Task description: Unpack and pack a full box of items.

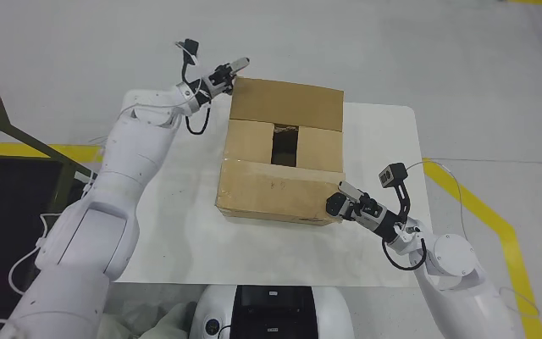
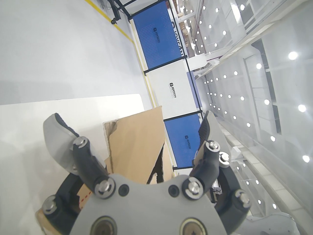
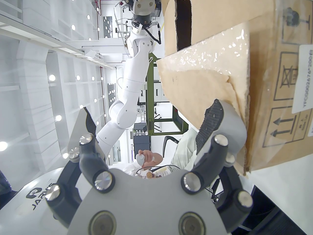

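The cardboard box (image 1: 279, 161) sits on the white tabletop (image 1: 186, 229), its far flap corner just ahead of the spread left fingers (image 2: 57, 133), its near corner beside the spread right fingers (image 3: 229, 123).

There is one cardboard box (image 1: 271, 208), and it stands on one white table (image 1: 186, 229). The box has four top flaps. They are one far flap (image 1: 288, 103), one near flap (image 1: 279, 178) and two shorter side flaps (image 1: 250, 142). One dark gap (image 1: 285, 146) lies between the two side flaps. Two grippers are at the box: one left gripper (image 1: 240, 63) at a far corner and one right gripper (image 1: 337, 203) at a near corner. Each gripper has two fingers (image 2: 58, 133), which makes four fingers in all.
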{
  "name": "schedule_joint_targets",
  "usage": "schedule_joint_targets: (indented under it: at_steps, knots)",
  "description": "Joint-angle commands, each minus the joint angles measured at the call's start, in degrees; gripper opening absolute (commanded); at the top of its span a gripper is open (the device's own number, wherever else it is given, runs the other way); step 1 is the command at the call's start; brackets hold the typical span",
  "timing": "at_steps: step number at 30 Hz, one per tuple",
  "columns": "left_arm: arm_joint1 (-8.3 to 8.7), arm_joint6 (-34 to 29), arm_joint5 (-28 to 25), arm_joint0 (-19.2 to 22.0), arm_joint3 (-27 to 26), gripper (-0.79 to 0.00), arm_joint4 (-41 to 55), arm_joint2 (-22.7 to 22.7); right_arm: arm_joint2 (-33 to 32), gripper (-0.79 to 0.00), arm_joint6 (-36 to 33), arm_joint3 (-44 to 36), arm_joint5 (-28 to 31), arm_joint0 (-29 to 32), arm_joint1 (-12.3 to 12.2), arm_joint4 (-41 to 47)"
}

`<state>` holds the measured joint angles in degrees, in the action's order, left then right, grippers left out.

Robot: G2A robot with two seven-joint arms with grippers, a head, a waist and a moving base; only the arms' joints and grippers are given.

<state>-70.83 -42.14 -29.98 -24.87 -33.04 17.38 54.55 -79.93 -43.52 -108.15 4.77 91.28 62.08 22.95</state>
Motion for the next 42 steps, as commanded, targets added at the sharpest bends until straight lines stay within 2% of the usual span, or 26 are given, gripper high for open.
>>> schedule_joint_targets:
  at_steps: [1, 6, 14, 24, 36, 42]
  knots:
    - [-0.10, -1.63, -0.18, 0.12, -0.01, 0.000, 2.66, 0.88, 0.00, 0.000, 0.00, 0.00, 0.00, 0.00, 0.00, 0.00]
    - [0.00, -9.56, 1.20, -0.03, -1.27, 0.000, 12.17, 4.10, 0.00, 0.000, 0.00, 0.00, 0.00, 0.00, 0.00, 0.00]
    - [1.10, -21.33, 3.86, -1.72, -4.93, 0.000, 22.40, 9.19, 0.00, 0.000, 0.00, 0.00, 0.00, 0.00, 0.00, 0.00]
    - [3.09, -36.15, 5.58, -6.37, -14.17, 0.000, 24.95, 13.02, 0.00, 0.000, 0.00, 0.00, 0.00, 0.00, 0.00, 0.00]
    - [5.86, -41.27, 9.76, -14.35, -24.01, 0.000, 20.74, 17.12, 0.00, 0.000, 0.00, 0.00, 0.00, 0.00, 0.00, 0.00]
    - [6.59, -42.20, 13.23, -17.55, -25.94, 0.000, 20.54, 17.97, 0.00, 0.000, 0.00, 0.00, 0.00, 0.00, 0.00, 0.00]
